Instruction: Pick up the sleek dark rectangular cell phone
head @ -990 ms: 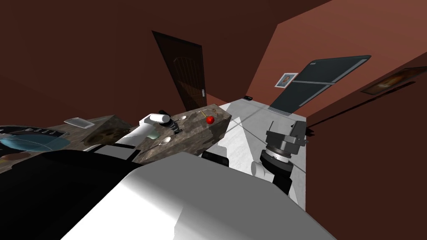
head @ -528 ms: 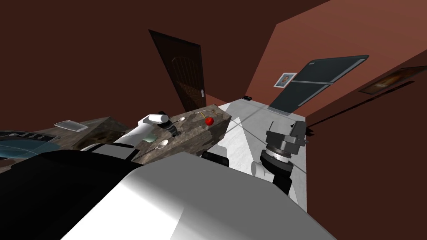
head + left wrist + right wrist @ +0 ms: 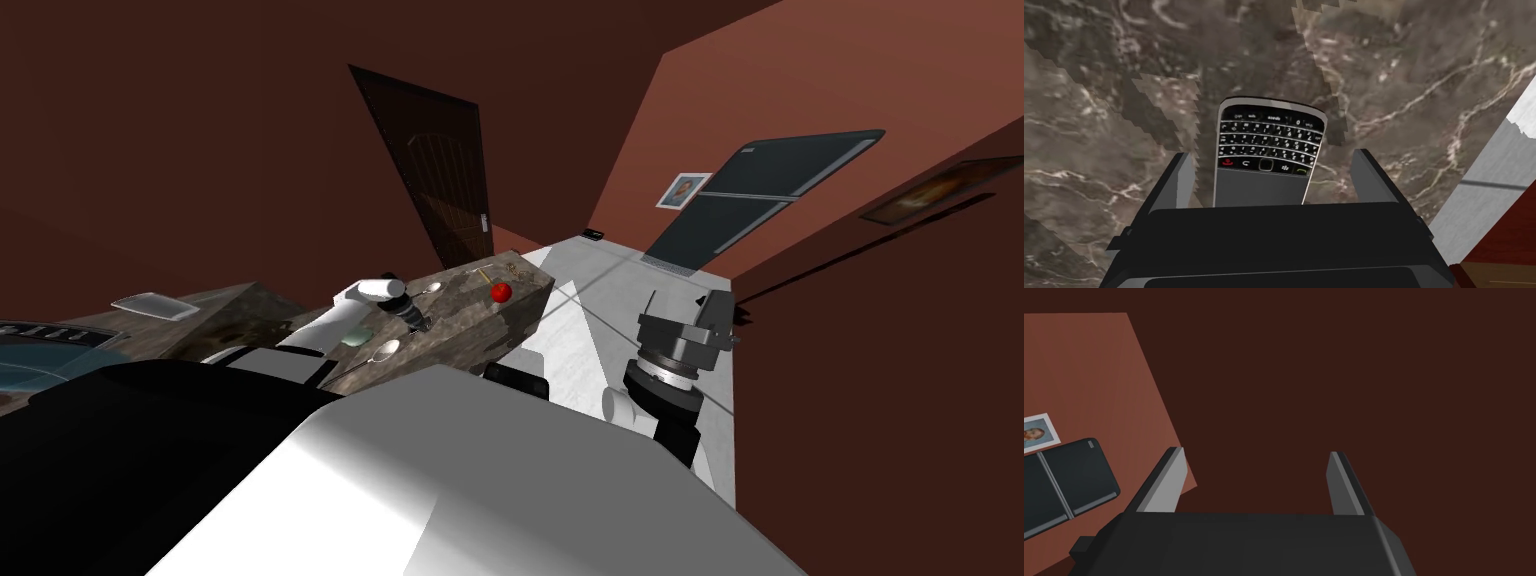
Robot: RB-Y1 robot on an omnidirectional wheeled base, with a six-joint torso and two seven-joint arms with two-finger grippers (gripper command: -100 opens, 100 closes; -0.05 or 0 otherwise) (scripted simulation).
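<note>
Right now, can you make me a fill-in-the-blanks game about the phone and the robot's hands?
1. The cell phone lies on the marble counter, ____ the left gripper's two fingers.
2. Those fingers are ____, not touching the phone.
3. The right gripper holds ____.

Missing words: between; open; nothing.

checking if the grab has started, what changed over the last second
My left gripper eased a little back toward me over the brown marbled counter, and my head camera turned slightly. Nothing was taken hold of: the fingers stand open on either side of the cell phone, not touching it. The red apple and the open right gripper stayed as they were.
</note>
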